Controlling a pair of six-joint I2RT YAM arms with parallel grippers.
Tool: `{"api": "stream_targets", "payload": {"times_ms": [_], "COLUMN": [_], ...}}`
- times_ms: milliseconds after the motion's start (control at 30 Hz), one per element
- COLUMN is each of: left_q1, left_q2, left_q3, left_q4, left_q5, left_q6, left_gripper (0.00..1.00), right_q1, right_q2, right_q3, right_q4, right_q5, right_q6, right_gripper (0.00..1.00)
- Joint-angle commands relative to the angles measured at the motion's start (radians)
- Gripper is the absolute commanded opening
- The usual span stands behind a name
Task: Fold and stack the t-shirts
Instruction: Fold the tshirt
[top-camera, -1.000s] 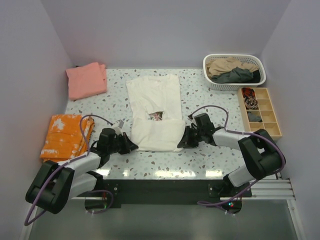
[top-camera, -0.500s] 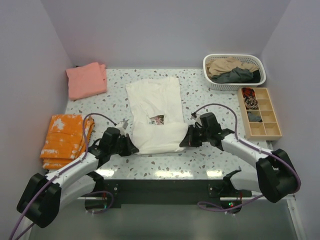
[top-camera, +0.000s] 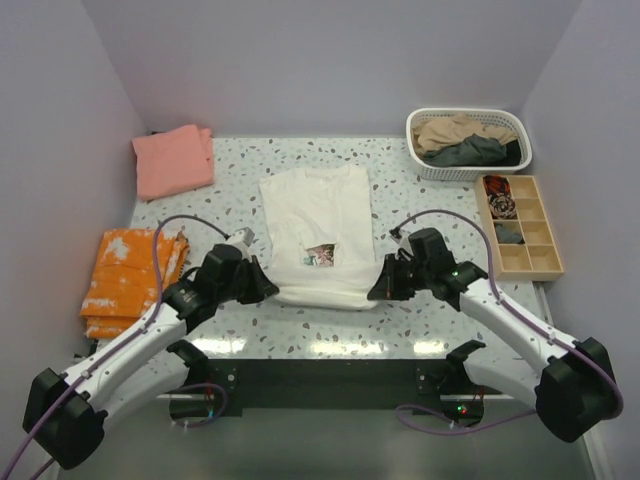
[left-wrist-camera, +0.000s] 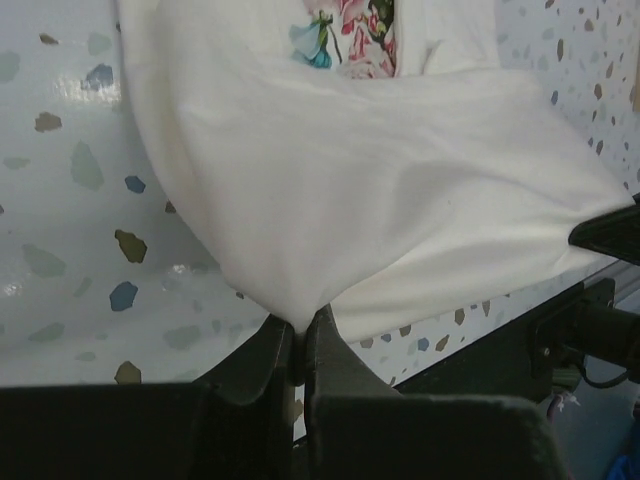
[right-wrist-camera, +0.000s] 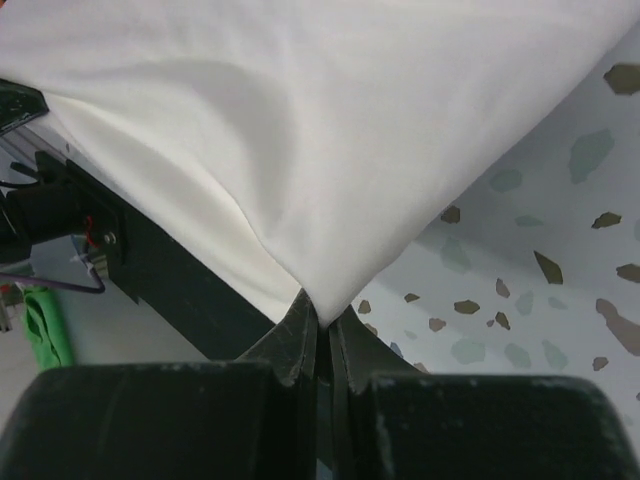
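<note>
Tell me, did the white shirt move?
Yes. The white shirt slid toward the near edge of the table and slightly right; its far edge now sits farther from the unmoved pink shirt.

The top camera is looking down from behind; both wrist cameras are closing on the cream t-shirt at 6 o'clock.

Matt cream cotton t-shirt, glossy terrazzo table
</note>
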Motion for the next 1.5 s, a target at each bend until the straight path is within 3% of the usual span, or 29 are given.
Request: {"api": "stream_targets", "payload": {"times_ms": [0,433,667,867,1200,1233,1267,1300,1333,1367,1400,1467], "left_q1": [0.001,0.022,0.166,0.225,0.315,0.321,0.337,0.348,0.357,0.371,0.378,0.403], "left_q2": [0.047,0.361,0.57,0.76,1.107,1.156,1.177,1.203,1.266,1.295,1.32,1.33], "left_q3": [0.146,0.404,0.505,0.689,1.037,1.054,1.082,1.103,1.132,1.192,1.215,1.197], "left_q4": [-0.011,0.127,0.291,0.339,0.397,0.42,0.433,0.434,0.43,0.383,0.346,0.356], "left_q5": [-0.122,-0.263,-0.176,-0.15,-0.05,-0.039,-0.039,-0.024,0.009,0.007,0.005,-0.019], "left_q6": [0.028,0.154,0.203,0.245,0.277,0.276,0.27,0.265,0.263,0.257,0.259,0.272], "left_gripper": [0.0,0.0,0.0,0.0,0.0,0.0,0.0,0.0,0.43,0.91,1.0,1.0], "right_q1": [0.0,-0.007,-0.047,-0.119,-0.201,-0.207,-0.216,-0.231,-0.235,-0.238,-0.241,-0.245], "right_q2": [0.039,0.431,0.652,0.856,1.28,1.312,1.382,1.425,1.467,1.525,1.527,1.465], "right_q3": [0.127,0.546,0.759,0.983,1.549,1.58,1.609,1.714,1.784,1.839,1.862,1.8], "right_q4": [-0.028,-0.019,-0.002,-0.009,-0.078,-0.062,-0.017,-0.023,-0.047,-0.084,-0.075,0.01], "right_q5": [0.09,0.277,0.256,0.195,0.144,0.158,0.117,0.069,0.055,0.073,0.136,0.187], "right_q6": [-0.054,-0.215,-0.239,-0.255,-0.235,-0.218,-0.192,-0.166,-0.164,-0.166,-0.178,-0.198], "right_gripper": [0.0,0.0,0.0,0.0,0.01,0.04,0.14,0.38,0.63,0.69,0.73,0.76]}}
